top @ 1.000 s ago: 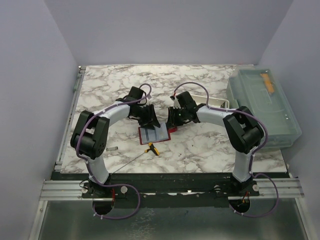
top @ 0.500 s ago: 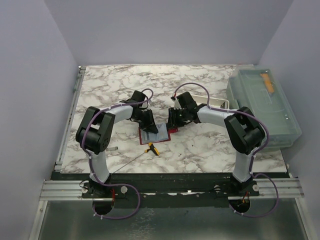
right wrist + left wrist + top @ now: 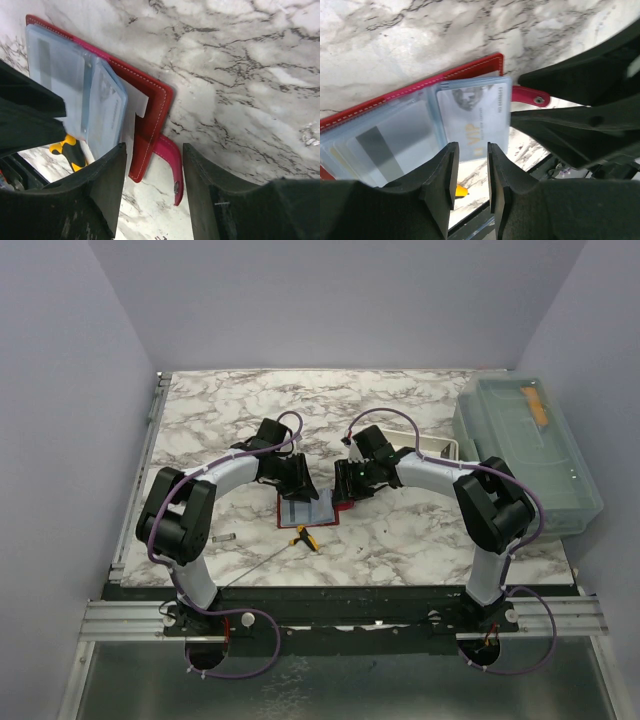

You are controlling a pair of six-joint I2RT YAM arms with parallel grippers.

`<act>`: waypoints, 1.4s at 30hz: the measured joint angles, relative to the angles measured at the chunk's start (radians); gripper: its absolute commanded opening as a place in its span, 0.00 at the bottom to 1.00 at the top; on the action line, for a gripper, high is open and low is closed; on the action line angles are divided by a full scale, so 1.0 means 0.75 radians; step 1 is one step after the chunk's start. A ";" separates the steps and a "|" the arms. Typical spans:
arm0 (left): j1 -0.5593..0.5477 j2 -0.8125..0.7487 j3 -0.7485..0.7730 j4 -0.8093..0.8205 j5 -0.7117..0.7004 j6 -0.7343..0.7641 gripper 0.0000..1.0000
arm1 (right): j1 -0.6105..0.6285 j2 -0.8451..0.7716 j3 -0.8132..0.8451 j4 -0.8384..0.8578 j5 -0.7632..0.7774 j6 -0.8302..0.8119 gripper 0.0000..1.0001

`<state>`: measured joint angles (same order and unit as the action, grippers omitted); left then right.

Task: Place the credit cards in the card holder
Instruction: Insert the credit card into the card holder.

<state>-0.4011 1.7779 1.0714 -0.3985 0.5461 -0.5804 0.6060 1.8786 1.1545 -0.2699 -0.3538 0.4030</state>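
Left elbow [image 3: 176, 522] is swinging back outward. Left gripper [image 3: 471, 150] is hovering narrow, empty, over pale blue plastic card [image 3: 476, 116] inside red folding card holder [image 3: 470, 68]; right gripper [image 3: 152, 150] is gaping wider, empty.

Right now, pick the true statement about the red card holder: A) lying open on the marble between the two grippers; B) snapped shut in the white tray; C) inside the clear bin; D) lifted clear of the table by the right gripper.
A: the card holder lies open on the table, clear sleeves showing, left gripper and right gripper flanking it.
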 measured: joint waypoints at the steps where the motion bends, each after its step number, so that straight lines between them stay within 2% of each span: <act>1: 0.000 -0.020 0.000 0.000 -0.002 0.000 0.36 | 0.005 -0.002 0.000 -0.006 0.001 -0.001 0.54; 18: 0.017 -0.164 0.000 -0.050 -0.053 0.017 0.39 | 0.096 -0.004 0.087 -0.156 0.103 0.000 0.60; 42: 0.052 -0.176 -0.034 -0.080 -0.057 0.056 0.40 | 0.116 -0.004 0.152 -0.275 0.211 -0.001 0.61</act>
<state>-0.3618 1.6455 1.0458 -0.4587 0.5030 -0.5381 0.6930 1.8755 1.2682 -0.4763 -0.1955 0.4026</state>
